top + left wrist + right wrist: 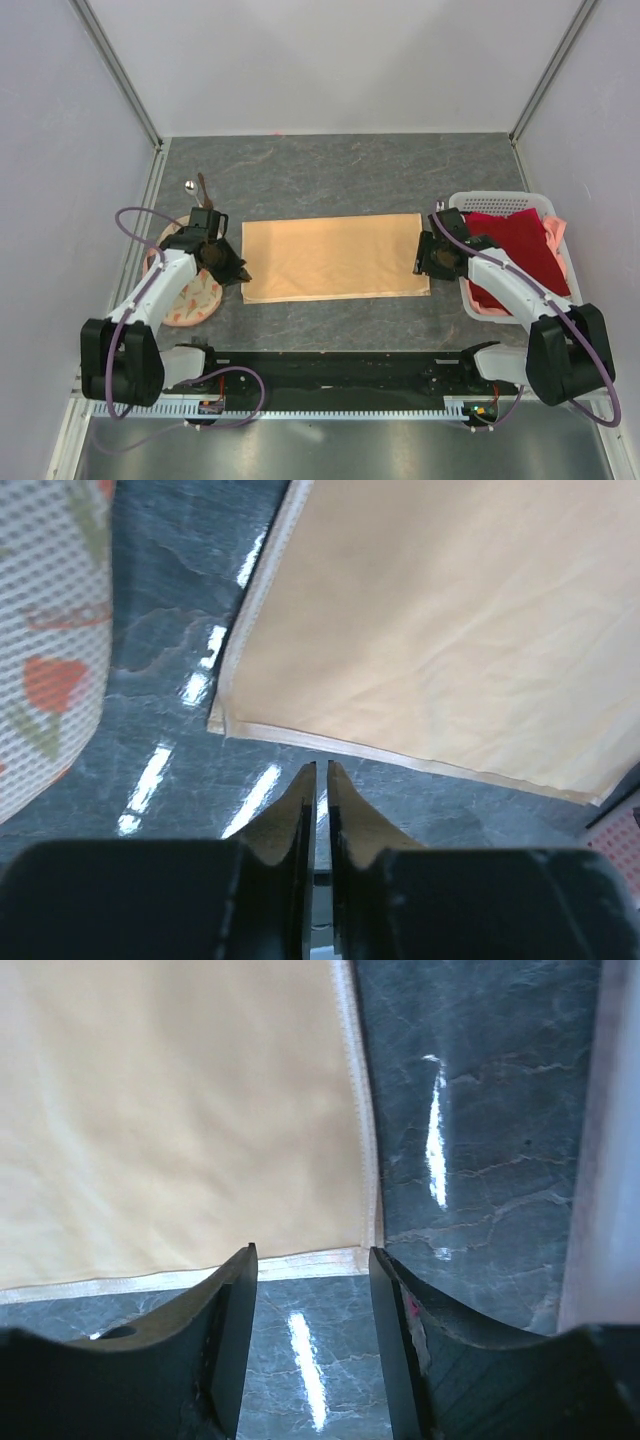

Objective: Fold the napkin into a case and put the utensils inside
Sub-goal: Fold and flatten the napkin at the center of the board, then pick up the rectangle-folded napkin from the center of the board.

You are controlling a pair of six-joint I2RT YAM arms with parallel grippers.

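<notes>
Our left gripper (322, 770) was all but closed, with only a thin slit between its jaws and nothing in them. It hung just off the near left corner of the napkin (450, 630), over the bare table (330, 165). Our right gripper (312, 1252) was open and empty. Its jaws were set to either side of the napkin's near right corner, which lay just ahead of the tips.

We took that pairing as deliberate: with one gripper at each near corner, a wide cloth can be lifted evenly and folded over itself. The right looked ready to pinch, while the left would first have had to open.

The napkin lay flat and smooth as a wide rectangle between the two arms, and we judged most of the folding yet to come. The spoon (189, 186) and the brown stick (203, 187) lay side by side at the far left, well apart from the cloth. We supposed they were there to stay clear of the folding until a pouch existed.

The round cream cloth (190, 300) sat under the left arm. The white basket (490, 197) holding the dark red cloth (520, 250) sat beside the right arm, and neither touched the napkin.
</notes>
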